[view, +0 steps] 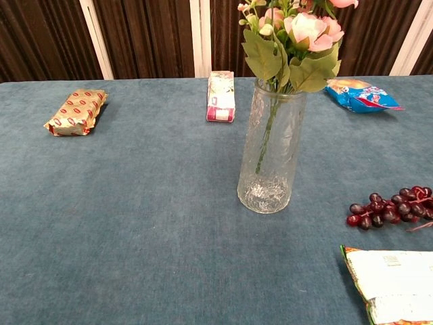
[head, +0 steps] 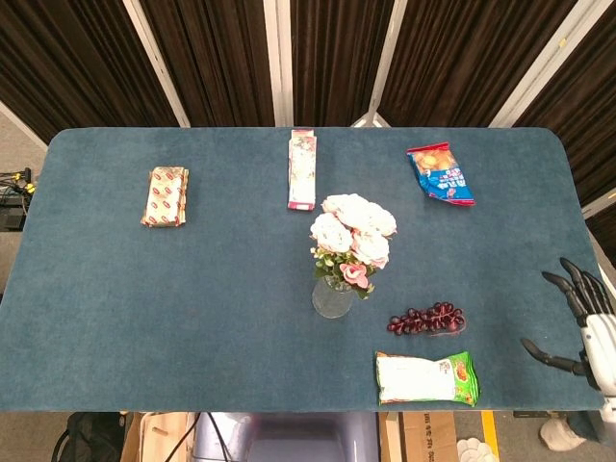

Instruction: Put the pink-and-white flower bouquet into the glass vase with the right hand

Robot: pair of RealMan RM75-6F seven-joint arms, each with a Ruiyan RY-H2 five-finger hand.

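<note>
Teal felt surface [head: 144, 289] carries the glass vase [view: 268, 152] holding the pink-and-white flower bouquet [head: 350, 235]; dark red grape bunch [head: 426, 320] nearby. Right robot hand [head: 583, 322] spread, empty. Packet labels illegible.

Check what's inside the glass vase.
The glass vase holds the pink-and-white bouquet: green stems run down through the clear wall. They don't appear to touch the bottom, seen through the textured glass.

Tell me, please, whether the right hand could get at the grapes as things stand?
Probably yes: the right hand is open over the table's right side, and nothing lies between it and the grapes.
</note>
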